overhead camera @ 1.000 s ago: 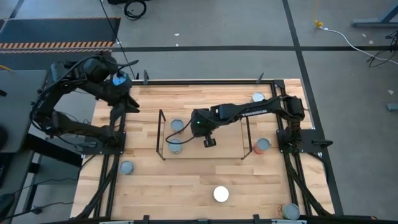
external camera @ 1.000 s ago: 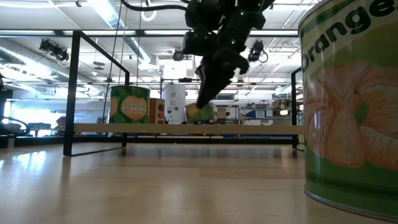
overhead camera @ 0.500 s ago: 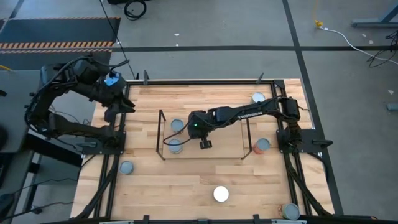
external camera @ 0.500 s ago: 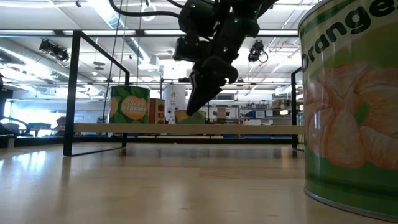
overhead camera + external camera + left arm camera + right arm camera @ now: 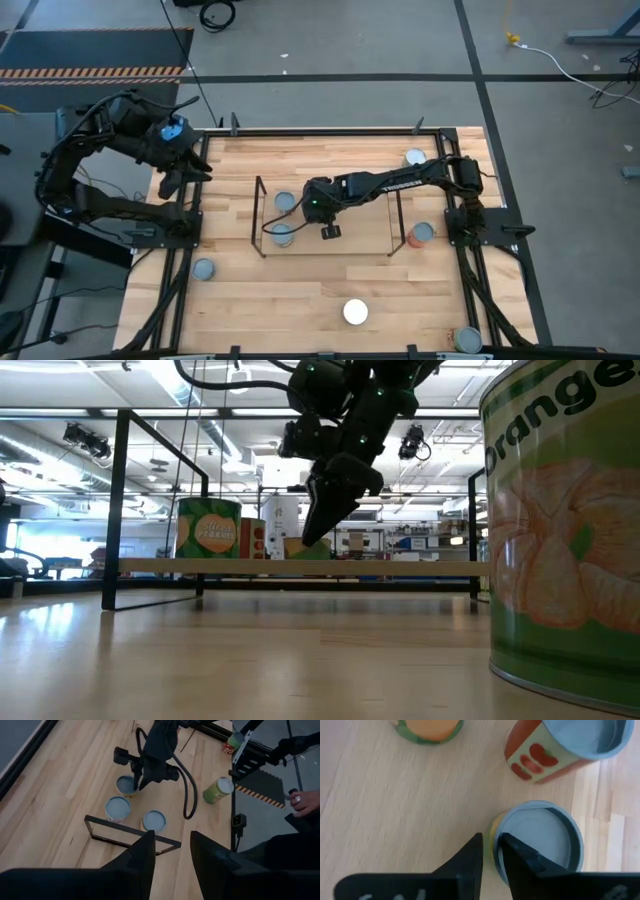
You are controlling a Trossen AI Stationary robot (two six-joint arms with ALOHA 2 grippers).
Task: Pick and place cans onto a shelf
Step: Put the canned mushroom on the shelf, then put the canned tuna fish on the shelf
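Note:
My right gripper [image 5: 307, 209] [image 5: 492, 852] reaches into the black wire shelf [image 5: 262, 215] and is opening to let go of a can with a grey-blue top [image 5: 540, 837] and yellowish sides [image 5: 310, 546]. In the high view the gripper hides this can. Two more cans [image 5: 285, 202] [image 5: 282, 234] stand upright in the shelf's left part, to its left. My left gripper [image 5: 183, 168] [image 5: 172, 852] is open and empty, raised over the table's far left edge. My right gripper has the can's top rim [image 5: 496, 832] between its two fingers, one finger [image 5: 520, 855] over the lid inside the rim and one [image 5: 472, 855] outside against the yellowish side. The fingers come from above, slanting down. The can stays upright, its bottom level with the shelf's bar.
Loose cans stand on the table: one at the far right [image 5: 415, 157], a red-orange one [image 5: 422, 233], one near left [image 5: 204, 269], a white-topped one [image 5: 355, 312], one at the near right corner [image 5: 467, 340]. A person's hand [image 5: 300, 800] shows beyond the table.
My right gripper has carried the can a little toward the table's left edge and slightly down inside the shelf, then begun to open. My left gripper has drawn back toward the table's left edge, staying open.

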